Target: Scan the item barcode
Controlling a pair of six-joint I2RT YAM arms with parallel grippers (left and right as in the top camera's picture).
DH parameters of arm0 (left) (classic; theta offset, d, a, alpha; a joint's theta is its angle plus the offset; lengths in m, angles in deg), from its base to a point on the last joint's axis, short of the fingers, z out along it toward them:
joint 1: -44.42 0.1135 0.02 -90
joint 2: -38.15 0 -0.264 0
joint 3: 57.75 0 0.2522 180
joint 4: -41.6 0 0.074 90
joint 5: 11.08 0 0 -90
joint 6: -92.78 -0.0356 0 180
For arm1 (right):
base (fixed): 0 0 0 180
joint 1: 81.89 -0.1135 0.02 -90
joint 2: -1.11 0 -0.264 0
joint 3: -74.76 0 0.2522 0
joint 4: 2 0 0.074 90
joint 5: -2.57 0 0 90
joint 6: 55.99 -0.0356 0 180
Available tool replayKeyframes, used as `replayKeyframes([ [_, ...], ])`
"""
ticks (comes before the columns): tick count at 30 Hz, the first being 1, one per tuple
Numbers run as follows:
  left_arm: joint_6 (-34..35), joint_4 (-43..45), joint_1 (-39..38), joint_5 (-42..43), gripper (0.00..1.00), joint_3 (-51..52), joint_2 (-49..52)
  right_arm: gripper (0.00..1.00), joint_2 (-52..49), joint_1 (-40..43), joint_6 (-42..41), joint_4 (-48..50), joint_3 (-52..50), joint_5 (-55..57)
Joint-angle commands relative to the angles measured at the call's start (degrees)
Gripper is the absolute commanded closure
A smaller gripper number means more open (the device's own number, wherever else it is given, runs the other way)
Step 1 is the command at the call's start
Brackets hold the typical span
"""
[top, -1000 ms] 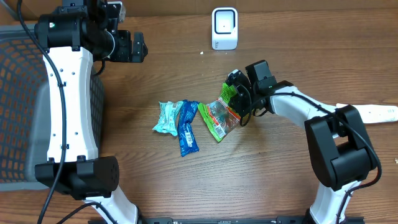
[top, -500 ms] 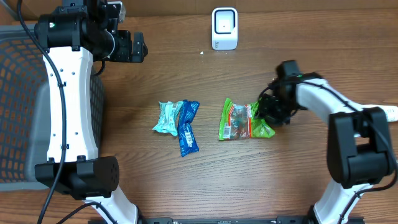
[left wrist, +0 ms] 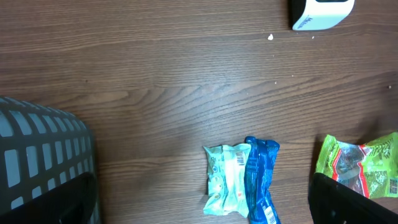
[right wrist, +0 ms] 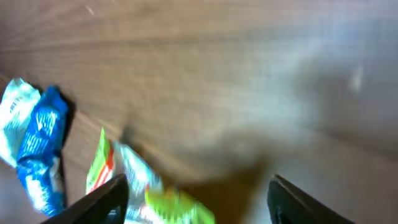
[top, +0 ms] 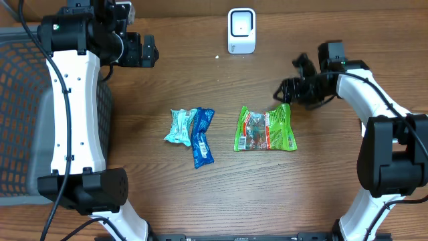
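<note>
Green pkt [top: 265, 128] released, lies flat; right pincer [right wrist: 198, 202] open; txt illegible.

- A grey mesh basket [top: 20, 114] is seen just left of the left gripper [top: 144, 51].
- A pale teal packet [top: 178, 126] and a blue packet [top: 201, 136] are laid touching on the wooden table [top: 314, 194], apart from that gripper, to its right.

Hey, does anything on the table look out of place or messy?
Nothing looks spilled or torn. The blue packet lies tilted against the pale teal packet, edges seemingly overlapping, while the green packet lies flat alone. A tiny white speck sits near the scanner.
</note>
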Motion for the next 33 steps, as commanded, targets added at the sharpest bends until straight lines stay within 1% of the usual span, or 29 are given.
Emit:
replayKeyframes([
  [1,0.2,0.2,0.2,0.6,0.0,0.2,0.2,0.21,-0.4,-2.1,11.6,1.7,0.7,-0.9],
  [4,0.2,0.2,0.2,0.7,0.0,0.2,0.2,0.21,-1.0,-4.4,18.9,0.9,0.7,-0.8],
  [7,0.2,0.2,0.2,0.6,0.0,0.2,0.2,0.25,-2.0,-6.0,19.8,0.5,0.0,-0.6],
  [10,0.2,0.2,0.2,0.6,0.0,0.2,0.2,0.33,-3.3,-6.8,19.6,-1.5,-0.2,-0.5],
  [11,0.2,0.2,0.2,0.6,0.0,0.2,0.2,0.37,-3.4,-6.8,18.3,-2.3,-0.2,0.3],
  [14,0.2,0.2,0.2,0.6,0.0,0.2,0.2,0.44,-3.6,-6.8,10.9,-4.7,-0.2,6.2],
  [16,0.2,0.2,0.2,0.6,0.0,0.2,0.2,0.48,-3.6,-6.6,7.0,-7.8,-0.2,10.4],
  [18,0.2,0.2,0.2,0.6,0.0,0.2,0.2,0.53,-3.6,-6.4,4.7,-11.9,-0.2,12.1],
  [20,0.2,0.2,0.2,0.7,0.01,0.2,0.2,0.54,-3.6,-6.3,1.9,-17.4,-0.2,12.0],
  [22,0.2,0.2,0.2,0.6,0.0,0.2,0.2,0.52,-3.6,-6.3,0.5,-21.9,-0.2,11.1],
  [25,0.2,0.2,0.2,0.6,0.0,0.2,0.2,0.43,-3.6,-6.4,0.6,-25.8,-0.2,7.6],
  [28,0.2,0.2,0.2,0.6,0.0,0.2,0.2,0.29,-3.6,-6.4,0.6,-25.5,-0.2,4.3],
  [31,0.2,0.2,0.2,0.6,0.0,0.2,0.2,0.16,-3.6,-6.4,0.6,-22.9,-0.2,2.8],
  [33,0.2,0.2,0.2,0.6,0.0,0.2,0.2,0.1,-3.7,-6.4,0.6,-21.1,-0.2,1.5],
])
